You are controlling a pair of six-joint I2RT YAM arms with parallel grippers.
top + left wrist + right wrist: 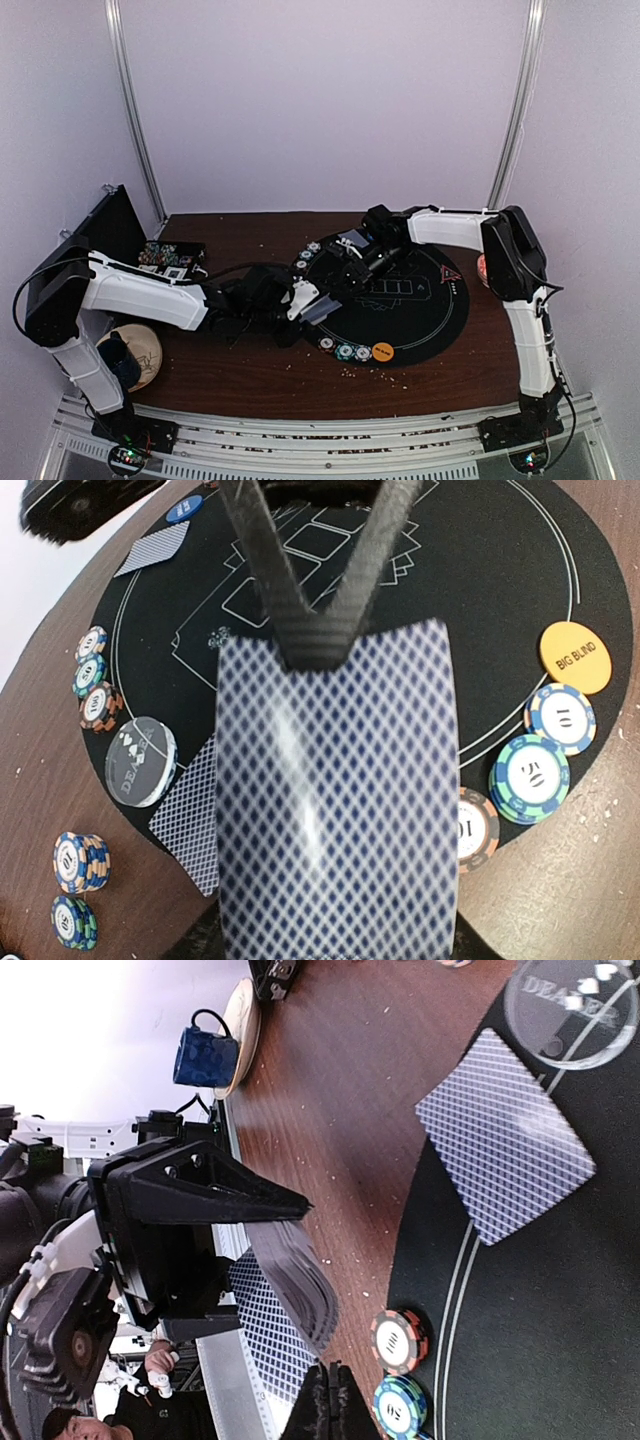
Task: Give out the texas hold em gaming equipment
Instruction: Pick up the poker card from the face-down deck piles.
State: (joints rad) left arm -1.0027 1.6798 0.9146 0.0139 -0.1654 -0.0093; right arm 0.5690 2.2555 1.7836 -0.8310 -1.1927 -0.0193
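My left gripper (305, 300) is shut on a deck of blue-backed playing cards (340, 800), held over the near-left rim of the black mat (440, 310). My right gripper (330, 1400) is shut, its fingertips (318, 645) pinching the far edge of the deck's top card. One card (190, 820) lies face down by the clear dealer button (140, 762), another card (152, 552) lies farther off. Chip stacks (530, 777) and an orange disc (575, 657) sit at the mat's near edge. More chips (97, 675) stand on its left.
A chip tray (170, 258) and a black case (110, 225) stand at the back left. A plate with a blue mug (130, 355) sits front left. A red-and-white bowl (483, 268) is behind the right arm. Crumbs dot the wooden table.
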